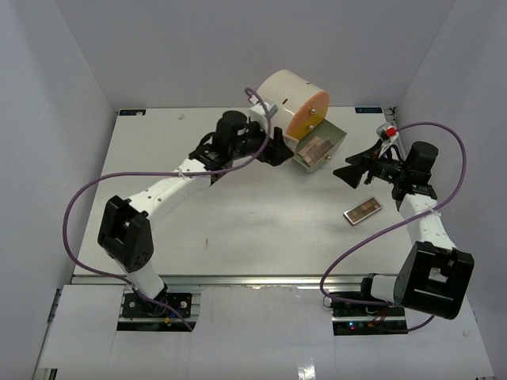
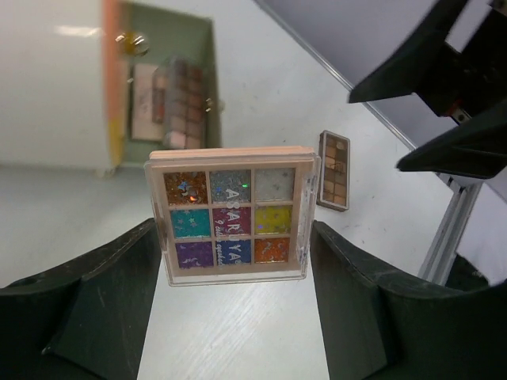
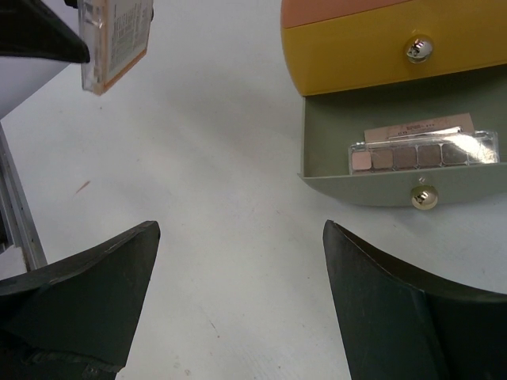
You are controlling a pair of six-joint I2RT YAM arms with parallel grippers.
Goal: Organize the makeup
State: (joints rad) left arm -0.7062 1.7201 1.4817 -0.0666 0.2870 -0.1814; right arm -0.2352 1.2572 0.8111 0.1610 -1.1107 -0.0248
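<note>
A nine-pan colourful palette (image 2: pixel 232 214) sits between the fingers of my left gripper (image 2: pixel 234 237), which is shut on its two side edges; from the right wrist the same palette (image 3: pixel 115 39) shows edge-on at top left. In the top view the left gripper (image 1: pixel 277 150) is just left of the open green drawer (image 1: pixel 337 138). Inside the drawer lie pink and brown palettes (image 3: pixel 424 152). A brown palette (image 1: pixel 363 211) lies flat on the table, also seen as a brown palette (image 2: pixel 333 170) from the left wrist. My right gripper (image 3: pixel 242 229) hangs open over bare table, right of the drawer.
The cream round drawer box (image 1: pixel 289 99) with its orange and yellow front (image 3: pixel 372 39) stands at the back centre. The right gripper (image 1: pixel 352 170) faces the left one across the drawer. White walls close the table on three sides.
</note>
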